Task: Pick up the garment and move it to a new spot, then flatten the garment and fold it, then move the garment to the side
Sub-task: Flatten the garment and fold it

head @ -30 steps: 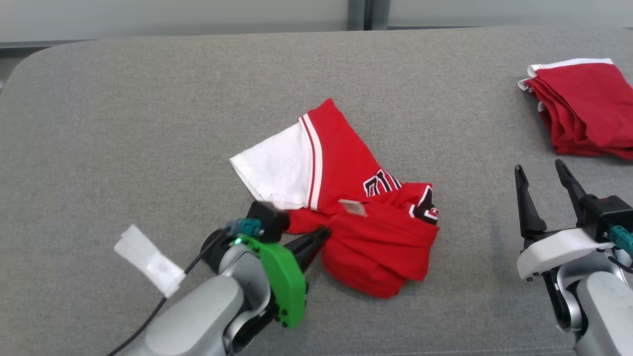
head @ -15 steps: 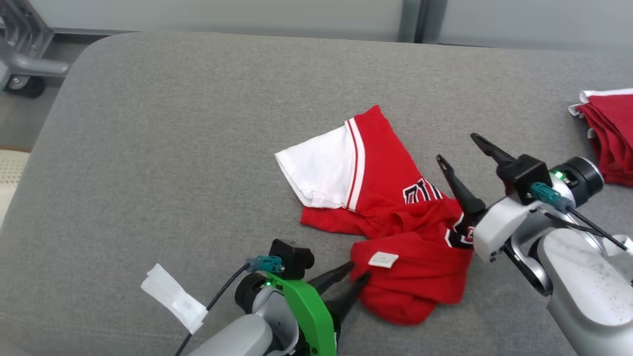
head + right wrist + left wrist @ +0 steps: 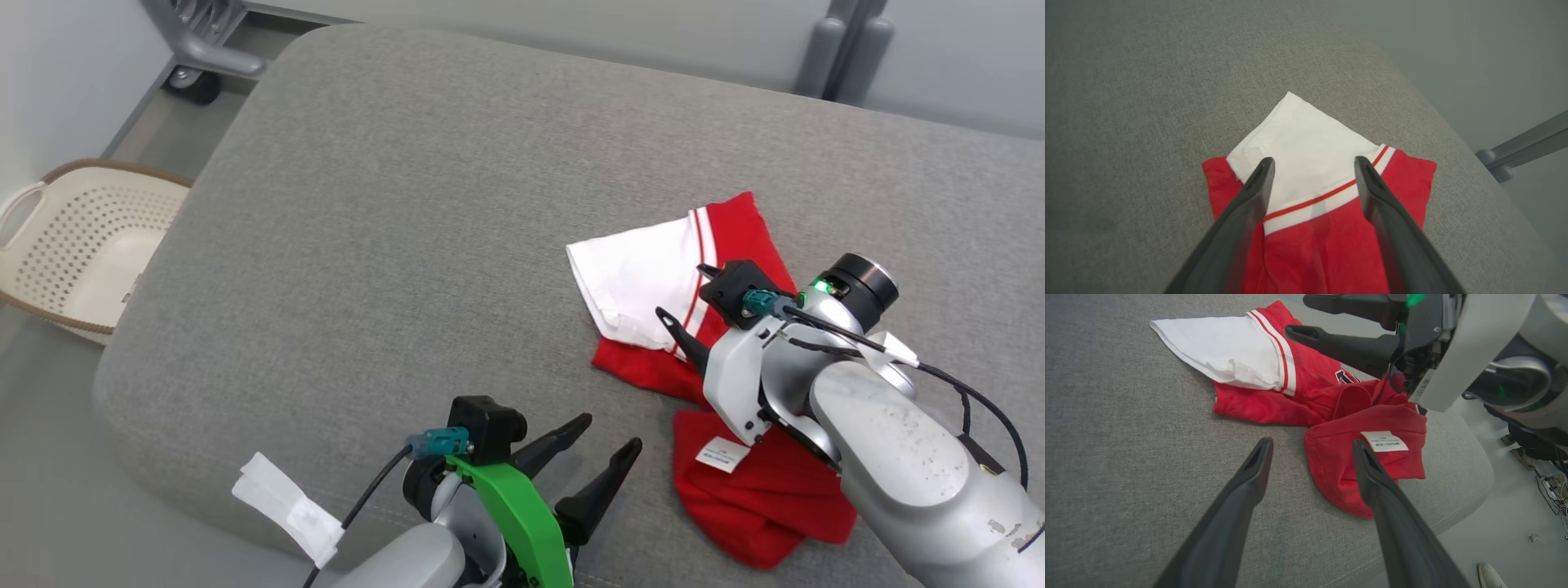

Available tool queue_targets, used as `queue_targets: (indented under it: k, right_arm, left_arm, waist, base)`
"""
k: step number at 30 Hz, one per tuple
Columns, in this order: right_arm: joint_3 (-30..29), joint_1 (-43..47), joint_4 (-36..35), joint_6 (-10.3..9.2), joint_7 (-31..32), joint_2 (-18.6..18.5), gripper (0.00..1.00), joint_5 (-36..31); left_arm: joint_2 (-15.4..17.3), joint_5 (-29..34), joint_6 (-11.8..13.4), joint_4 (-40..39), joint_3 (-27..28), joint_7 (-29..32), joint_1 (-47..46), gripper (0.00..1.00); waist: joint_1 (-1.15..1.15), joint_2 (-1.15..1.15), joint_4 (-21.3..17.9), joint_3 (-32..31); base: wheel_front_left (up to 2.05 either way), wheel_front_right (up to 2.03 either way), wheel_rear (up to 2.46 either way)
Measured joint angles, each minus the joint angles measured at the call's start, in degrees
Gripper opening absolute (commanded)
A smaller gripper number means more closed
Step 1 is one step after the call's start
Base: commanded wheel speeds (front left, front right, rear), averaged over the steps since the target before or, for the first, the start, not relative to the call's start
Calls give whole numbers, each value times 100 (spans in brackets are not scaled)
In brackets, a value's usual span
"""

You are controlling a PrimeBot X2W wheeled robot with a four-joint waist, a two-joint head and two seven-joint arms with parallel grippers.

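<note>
The garment (image 3: 637,278) is a red shirt with a white sleeve, lying crumpled on the grey cushion (image 3: 367,204) near its front edge. A white label (image 3: 720,454) shows on its lower red fold. My left gripper (image 3: 608,433) stands open just left of that fold, holding nothing. In the left wrist view the left gripper (image 3: 1311,443) points at the garment (image 3: 1310,375), with one finger over the red fold. My right gripper (image 3: 684,291) hovers open over the white sleeve. In the right wrist view the right gripper (image 3: 1314,160) straddles the striped seam of the garment (image 3: 1310,139).
A cream perforated laundry basket (image 3: 82,237) stands on the floor to the left of the cushion. A grey wheeled frame (image 3: 196,57) is at the back left. The cushion's front edge drops to the floor, where a pale shoe (image 3: 1490,575) lies.
My left gripper has let go of the garment's edge and opened. My right arm has swung in over the garment. The head camera has turned left, bringing the basket into view.
</note>
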Motion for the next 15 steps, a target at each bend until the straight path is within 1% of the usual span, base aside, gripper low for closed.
queue_targets:
  k: [3,9,11,15]
  right_arm:
    - [33,-68,227,0,157,83,100,43]
    - [27,-187,755,0,520,109,100,163]
    - [71,-316,872,0,639,176,100,162]
    - [114,-707,1082,0,855,425,100,163]
  left_arm:
    - [-22,0,0,-2,-42,-62,75,100]
    - [-30,2,7,-11,-63,-147,80,100]
    - [-29,51,99,-34,-25,-233,80,100]
    - [-7,92,192,-66,108,-372,80,100]
  waist:
    - [0,0,239,16]
    - [0,0,705,56]
    - [0,0,845,71]
    - [0,0,1052,125]
  base:
    - [0,0,0]
    - [0,0,0]
    - [0,0,0]
    - [0,0,0]
